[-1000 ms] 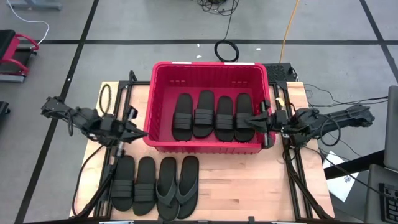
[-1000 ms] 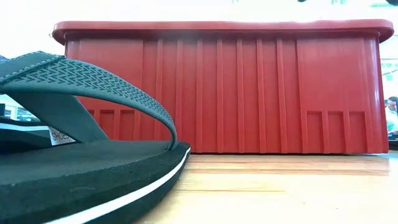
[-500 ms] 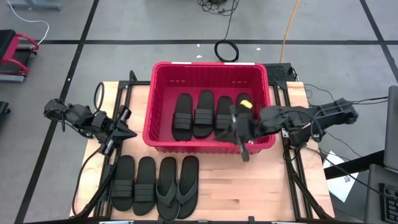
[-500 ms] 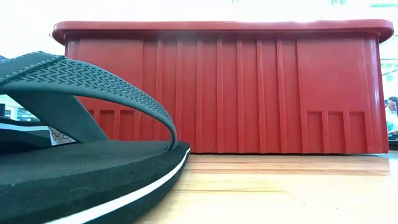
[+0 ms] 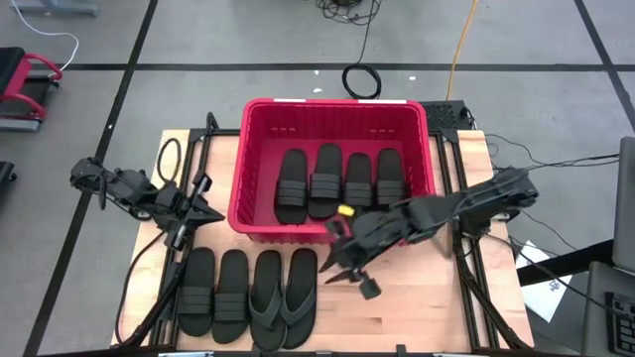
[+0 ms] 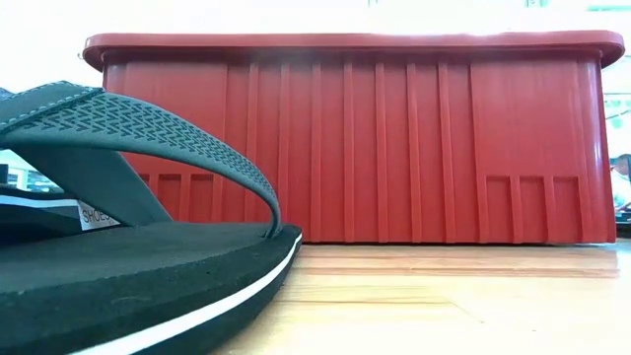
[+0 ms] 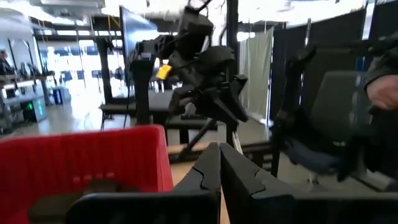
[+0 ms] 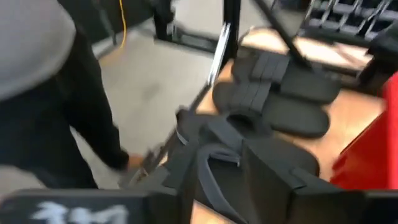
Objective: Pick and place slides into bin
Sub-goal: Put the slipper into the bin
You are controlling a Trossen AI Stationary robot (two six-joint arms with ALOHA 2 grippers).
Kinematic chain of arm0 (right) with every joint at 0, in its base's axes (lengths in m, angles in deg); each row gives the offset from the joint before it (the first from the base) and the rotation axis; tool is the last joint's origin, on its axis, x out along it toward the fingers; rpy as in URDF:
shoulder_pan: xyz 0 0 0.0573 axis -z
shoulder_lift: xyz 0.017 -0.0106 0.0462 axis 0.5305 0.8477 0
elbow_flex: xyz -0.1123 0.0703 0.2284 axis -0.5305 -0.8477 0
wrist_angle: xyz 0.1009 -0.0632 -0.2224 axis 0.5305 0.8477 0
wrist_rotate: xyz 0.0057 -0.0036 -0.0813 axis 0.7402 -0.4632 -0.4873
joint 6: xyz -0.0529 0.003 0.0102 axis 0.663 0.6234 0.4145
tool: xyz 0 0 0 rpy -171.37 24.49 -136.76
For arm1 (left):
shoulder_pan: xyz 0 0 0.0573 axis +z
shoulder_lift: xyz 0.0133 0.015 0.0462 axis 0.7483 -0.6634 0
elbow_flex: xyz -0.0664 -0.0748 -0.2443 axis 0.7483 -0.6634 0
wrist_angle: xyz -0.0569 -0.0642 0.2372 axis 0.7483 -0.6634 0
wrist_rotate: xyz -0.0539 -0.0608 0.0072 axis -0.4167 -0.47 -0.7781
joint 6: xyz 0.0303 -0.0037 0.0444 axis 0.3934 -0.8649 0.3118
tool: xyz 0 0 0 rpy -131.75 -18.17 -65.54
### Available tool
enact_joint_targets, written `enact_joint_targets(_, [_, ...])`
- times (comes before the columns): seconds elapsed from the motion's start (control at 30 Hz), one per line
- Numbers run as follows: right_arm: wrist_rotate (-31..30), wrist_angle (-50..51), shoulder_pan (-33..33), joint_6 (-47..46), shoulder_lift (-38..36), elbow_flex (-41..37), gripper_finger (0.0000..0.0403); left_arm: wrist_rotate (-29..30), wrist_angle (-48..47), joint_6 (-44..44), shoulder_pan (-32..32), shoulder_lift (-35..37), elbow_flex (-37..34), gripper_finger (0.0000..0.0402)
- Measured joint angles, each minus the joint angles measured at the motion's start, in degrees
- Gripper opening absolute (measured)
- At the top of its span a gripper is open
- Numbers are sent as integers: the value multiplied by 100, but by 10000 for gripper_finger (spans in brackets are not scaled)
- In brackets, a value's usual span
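The right hand, half open and empty, is swinging out of the bin toward the flip-flops; four slides are binned. The left hand is waiting shut.

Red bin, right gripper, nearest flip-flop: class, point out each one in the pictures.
red bin (image 5: 335, 106): high view, far rim.
right gripper (image 5: 337, 275): high view, midway between its fingertips.
flip-flop (image 5: 298, 288): high view, on its Y-shaped strap.

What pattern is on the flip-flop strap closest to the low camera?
A raised chevron, herringbone-like texture on the dark strap of the flip-flop, clearest in the low view.
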Motion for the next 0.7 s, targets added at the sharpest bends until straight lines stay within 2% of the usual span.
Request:
enact_joint_targets(0.17, [25,145,-175,650,514,-4,179,3,-208,-10,0,0,0,9])
enact_joint_targets(0.33, [-79,72,-148,1407,1072,-8,218,4,-161,-79,0,0,0,3])
enact_joint_targets(0.53, [21,-703,-111,1600,1741,-6,227,100,-163,-323,0,0,0,10])
enact_joint_targets(0.7, [544,-999,-84,1523,2077,-10,222,205,-136,-320,0,0,0,2])
